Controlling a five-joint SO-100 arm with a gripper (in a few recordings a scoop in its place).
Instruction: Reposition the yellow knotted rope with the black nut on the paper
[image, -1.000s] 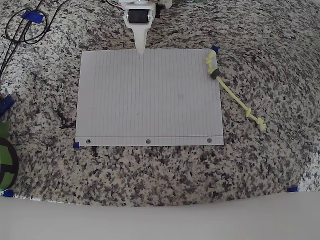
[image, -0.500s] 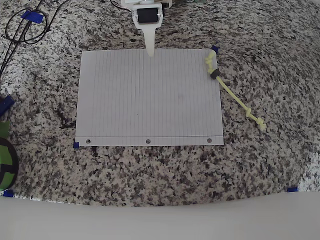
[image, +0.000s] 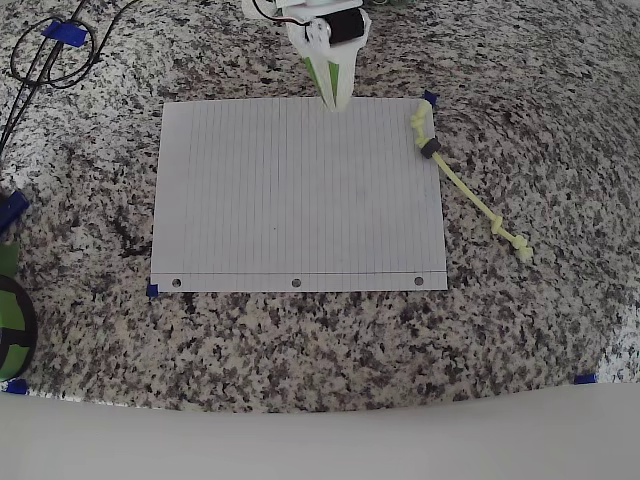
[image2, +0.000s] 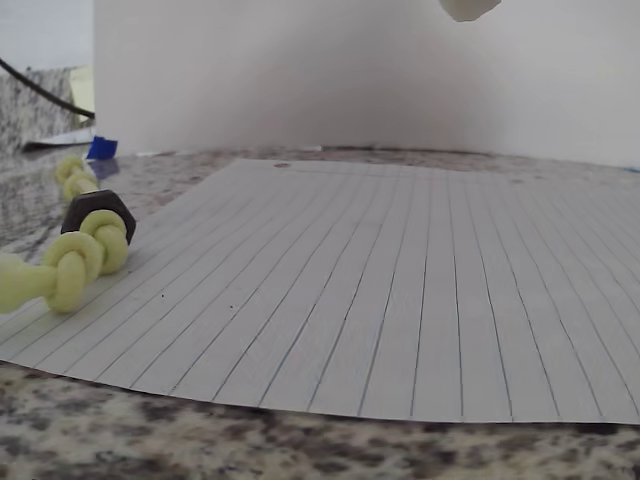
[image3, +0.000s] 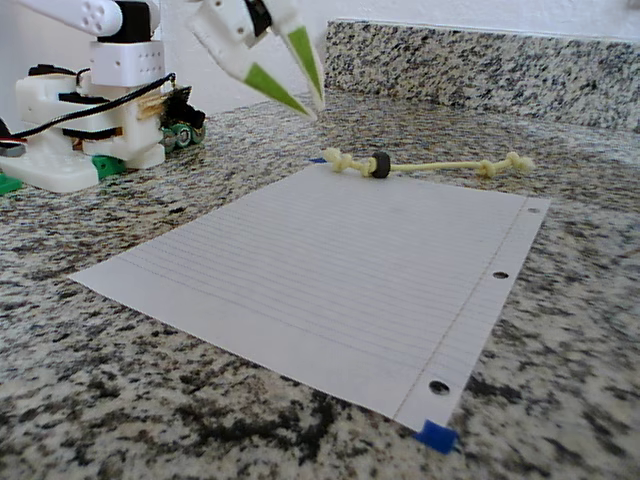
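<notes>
The rope (image: 468, 192) lies mostly off the paper (image: 297, 195): in the overhead view it starts at the paper's upper right corner, where its knotted end and the nut (image: 431, 149) sit on or just at the sheet's right edge, and then it trails down and to the right across the bare counter (image: 540, 120). Your end effector (image: 336, 98) hangs above the paper's top edge, right of that edge's middle and well apart from the nut, holding nothing; in the fixed view its two green-faced fingers (image3: 272, 88) stand slightly spread, tips close together. As I judge it, you are in the approach, with the grasp not yet begun. Carry the arm along the paper's top edge toward the corner with the nut, and keep it high enough that the fingertips do not catch the sheet and drag it off its blue tape marks (image: 152, 290). Widen the fingers before you descend. The wrist view shows a fat knot touching the nut on the paper side, and that pair looks like the best thing to pinch, since the thin cord alone could slip. Come down across the rope rather than along it. Once you have it, lift before pulling inward, or the trailing end may snag and curl the paper's edge.
</notes>
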